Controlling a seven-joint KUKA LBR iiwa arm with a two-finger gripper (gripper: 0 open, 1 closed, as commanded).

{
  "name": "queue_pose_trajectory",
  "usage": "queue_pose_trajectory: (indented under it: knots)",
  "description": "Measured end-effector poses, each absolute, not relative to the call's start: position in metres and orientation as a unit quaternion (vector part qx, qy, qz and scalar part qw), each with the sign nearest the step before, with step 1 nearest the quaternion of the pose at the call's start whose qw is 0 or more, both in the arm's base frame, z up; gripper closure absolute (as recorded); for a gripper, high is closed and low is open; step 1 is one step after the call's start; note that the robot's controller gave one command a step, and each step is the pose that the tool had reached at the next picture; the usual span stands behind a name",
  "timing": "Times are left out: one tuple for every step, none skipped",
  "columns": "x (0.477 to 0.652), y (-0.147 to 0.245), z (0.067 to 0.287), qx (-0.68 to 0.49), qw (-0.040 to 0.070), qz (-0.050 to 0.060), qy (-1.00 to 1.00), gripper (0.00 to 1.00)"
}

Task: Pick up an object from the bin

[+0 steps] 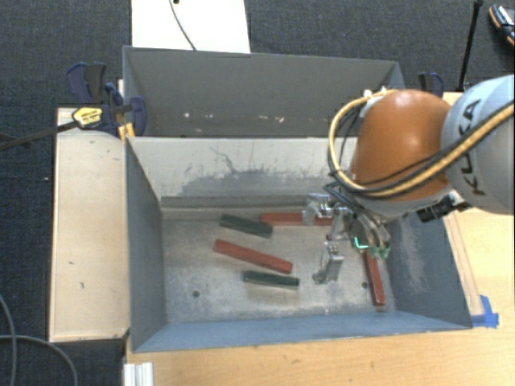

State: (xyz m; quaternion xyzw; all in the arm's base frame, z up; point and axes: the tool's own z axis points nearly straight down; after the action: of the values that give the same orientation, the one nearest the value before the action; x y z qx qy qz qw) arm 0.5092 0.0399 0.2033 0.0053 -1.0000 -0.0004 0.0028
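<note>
Grey bin point(145, 240), arm point(402, 147) reaching in from 3 o'clock. Claw point(333, 264) sits low, and I cannot tell its spread. Nearest: red stick point(375, 281) at its 3 o'clock, green stick point(270, 279) at 9. Centre over the red stick, straddle it crosswise, keep off the bin's side.

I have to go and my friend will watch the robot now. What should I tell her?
Gripper: low in the right part of the grey metal bin; it does not visibly hold anything.
Things: a red straight stick lies just to its right. A short dark green stick and a long red-brown stick lie to its left. Another dark green stick and another red stick lie near the back wall.
Done: nothing lifted yet.
Left: grip one stick and lift it out.
</note>
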Motion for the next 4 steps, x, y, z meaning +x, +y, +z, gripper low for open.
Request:
queue_pose_trajectory:
  knots:
    - [0.511,0.04,0.207,0.005,-0.001,-0.001,-1.0,0.0]
    - [0.51,0.058,0.14,-0.009,-0.004,-0.001,-1.0,0.0]
    - [0.509,0.07,0.125,-0.061,0.0,0.0,-0.998,0.0]
    - [0.488,0.071,0.13,-0.03,0.001,0.0,-1.0,0.0]
